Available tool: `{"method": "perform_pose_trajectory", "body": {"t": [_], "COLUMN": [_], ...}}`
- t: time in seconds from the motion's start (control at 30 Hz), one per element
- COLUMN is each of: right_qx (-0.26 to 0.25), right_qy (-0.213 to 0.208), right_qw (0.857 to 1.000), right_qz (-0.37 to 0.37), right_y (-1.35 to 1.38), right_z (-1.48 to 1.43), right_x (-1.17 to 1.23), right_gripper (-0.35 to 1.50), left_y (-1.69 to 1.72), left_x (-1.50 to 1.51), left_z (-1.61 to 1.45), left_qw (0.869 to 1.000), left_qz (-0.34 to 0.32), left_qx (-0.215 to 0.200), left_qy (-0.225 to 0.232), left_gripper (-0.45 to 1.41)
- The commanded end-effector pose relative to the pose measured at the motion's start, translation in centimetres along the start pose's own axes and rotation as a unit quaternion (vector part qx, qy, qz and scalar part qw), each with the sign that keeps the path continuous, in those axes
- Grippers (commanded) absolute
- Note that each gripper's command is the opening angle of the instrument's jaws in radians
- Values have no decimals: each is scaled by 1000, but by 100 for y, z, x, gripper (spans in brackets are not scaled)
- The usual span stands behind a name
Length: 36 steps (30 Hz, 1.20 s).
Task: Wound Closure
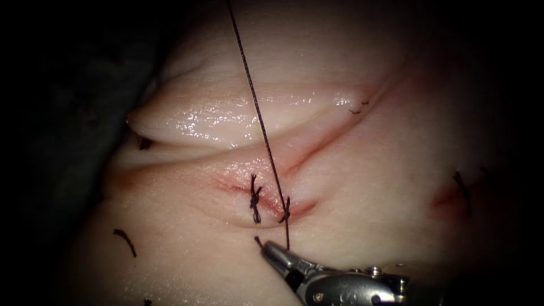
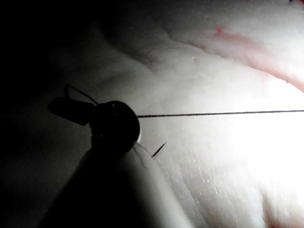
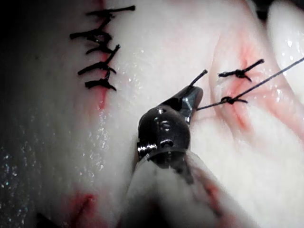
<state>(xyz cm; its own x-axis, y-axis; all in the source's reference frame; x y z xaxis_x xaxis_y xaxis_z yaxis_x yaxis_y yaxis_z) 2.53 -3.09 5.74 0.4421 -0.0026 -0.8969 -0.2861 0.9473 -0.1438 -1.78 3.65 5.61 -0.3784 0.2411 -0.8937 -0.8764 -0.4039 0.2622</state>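
Pale, glistening tissue (image 1: 362,187) spreads across the endoscope view, dark at the left edge, with the reddened cut (image 1: 294,164) slanting from the upper right down to the lower centre.

From the lower right corner the right tool (image 1: 271,248) comes in, its jaws clenched on the short end of the thread (image 1: 258,241), whose stub pokes out just past the tip. The right wrist view agrees: the closed tip (image 3: 189,97) pinches that end beside the knot. Held this low and this close to the wound, the grip looks meant to anchor one side of the throw.

Just above the tip sits the newer knot (image 1: 285,212) on the cut, and to its left a finished stitch (image 1: 255,198) crosses the same red line. From the knot the long strand (image 1: 258,107) rises taut to the top edge, so tension seems to come from both ends at once.

By the left wrist view the left tool (image 2: 71,108) holds that strand (image 2: 223,113), which runs straight away from it; whether its jaws are clamped I cannot tell for sure. I can't make out the needle.

Cut ends of thread (image 1: 126,241) lie at lower left.
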Motion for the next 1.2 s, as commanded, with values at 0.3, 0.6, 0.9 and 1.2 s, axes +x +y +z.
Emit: {"method": "perform_pose_trajectory", "body": {"t": [0.3,0.6,0.9,1.2], "right_qx": [12,28,67,69], "right_qy": [-12,-16,-21,-20], "right_qw": [1000,999,997,997], "right_qz": [-14,-19,-35,-32], "right_y": [-25,-34,-61,-62], "right_z": [-7,-5,-18,-18], "right_x": [-24,-24,-36,-36], "right_gripper": [-35,-35,-35,-35], "left_y": [-1,-4,-9,-14], "left_x": [-3,-5,-7,-9], "left_z": [8,8,7,6], "left_qw": [1000,1000,1000,1000], "left_qz": [1,5,5,-1], "left_qx": [-3,-4,-10,-16], "left_qy": [3,4,8,12], "left_gripper": [-45,-45,-45,-45]}}
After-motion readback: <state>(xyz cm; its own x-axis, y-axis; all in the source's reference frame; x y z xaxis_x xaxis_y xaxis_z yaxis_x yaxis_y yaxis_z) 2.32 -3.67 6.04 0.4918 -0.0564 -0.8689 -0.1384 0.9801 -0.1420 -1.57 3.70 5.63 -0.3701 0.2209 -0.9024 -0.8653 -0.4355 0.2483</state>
